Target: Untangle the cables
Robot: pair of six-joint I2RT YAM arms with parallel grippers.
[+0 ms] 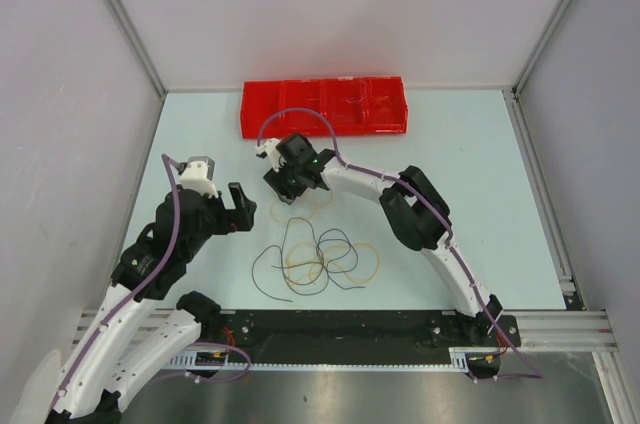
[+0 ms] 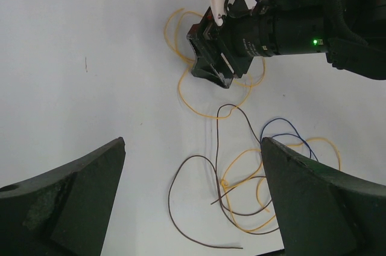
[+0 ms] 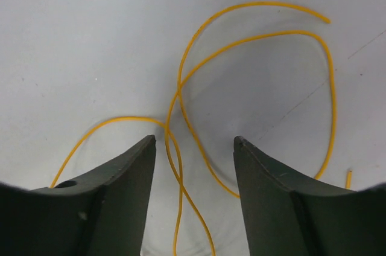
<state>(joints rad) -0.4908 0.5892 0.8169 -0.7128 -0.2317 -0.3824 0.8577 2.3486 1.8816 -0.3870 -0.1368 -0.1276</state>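
Several thin cables (image 1: 318,262), brown, navy and yellow, lie tangled in loose loops on the table's near middle. A separate yellow cable (image 1: 300,208) loops just beyond them. My right gripper (image 1: 283,187) is open and low over this yellow cable. In the right wrist view its crossed strands (image 3: 178,92) run between the open fingers of my right gripper (image 3: 194,139), untouched. My left gripper (image 1: 240,209) is open and empty, left of the tangle. The left wrist view shows my left gripper (image 2: 193,141) above the brown cable (image 2: 169,204), with the right gripper (image 2: 208,69) beyond.
A red compartment tray (image 1: 325,106) stands at the back of the table, just behind the right gripper. Grey walls close in the table's left, back and right. The right arm (image 1: 420,209) arcs over the table right of the cables.
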